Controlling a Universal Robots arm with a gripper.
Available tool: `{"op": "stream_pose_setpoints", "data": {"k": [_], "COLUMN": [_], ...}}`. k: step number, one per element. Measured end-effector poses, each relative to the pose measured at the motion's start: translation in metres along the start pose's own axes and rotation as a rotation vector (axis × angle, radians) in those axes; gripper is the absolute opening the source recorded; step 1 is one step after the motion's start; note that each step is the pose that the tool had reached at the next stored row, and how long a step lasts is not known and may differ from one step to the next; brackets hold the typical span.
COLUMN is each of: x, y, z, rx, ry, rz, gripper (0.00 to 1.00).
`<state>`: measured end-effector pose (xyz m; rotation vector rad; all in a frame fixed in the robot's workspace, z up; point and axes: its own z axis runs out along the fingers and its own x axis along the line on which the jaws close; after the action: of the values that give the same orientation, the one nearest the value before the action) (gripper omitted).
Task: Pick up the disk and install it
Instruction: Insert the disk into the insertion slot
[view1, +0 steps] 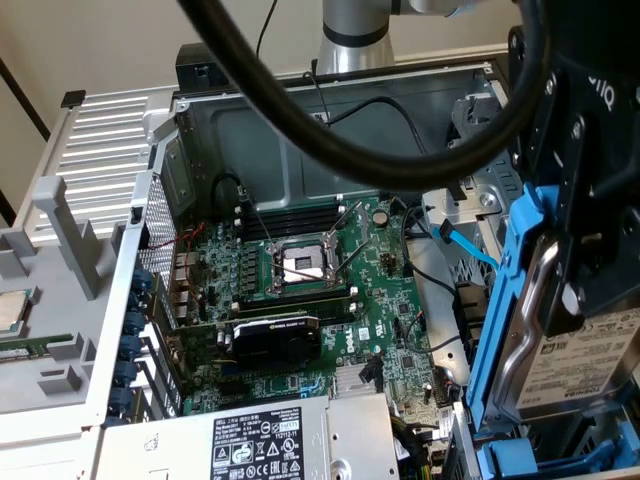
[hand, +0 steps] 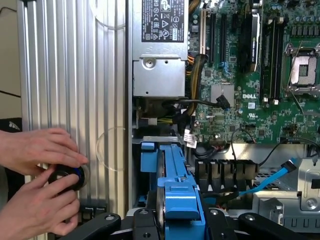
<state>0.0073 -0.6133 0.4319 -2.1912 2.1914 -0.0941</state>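
Observation:
The disk (view1: 585, 365) is a silver-grey drive with a white label in a blue plastic carrier (view1: 508, 300). It hangs upright at the exterior view's right, over the open computer case. My black gripper (view1: 572, 215) is shut on it from above. In the wrist view the disk (hand: 161, 187) stands edge-on in its blue carrier (hand: 178, 197) between my gripper's (hand: 177, 221) fingers (hand: 102, 223), just above a blue drive bay (hand: 149, 155). More blue bay plastic (view1: 535, 462) lies below the disk in the exterior view.
A person's hands (hand: 37, 150) grip a black knob (hand: 70, 177) by the ribbed silver panel (hand: 75, 75). The case holds a green motherboard (view1: 300, 300), a grey power supply (view1: 262, 440) and a blue data cable (view1: 465, 245). A thick black hose (view1: 300, 130) crosses above.

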Motion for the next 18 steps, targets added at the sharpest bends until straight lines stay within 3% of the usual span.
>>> {"op": "stream_pose_setpoints", "data": {"k": [18], "x": [-0.0002], "y": [0.0002], "z": [0.0044], "rx": [-0.0002], "ry": [0.0001], "rz": [0.003], "gripper": [0.37]}}
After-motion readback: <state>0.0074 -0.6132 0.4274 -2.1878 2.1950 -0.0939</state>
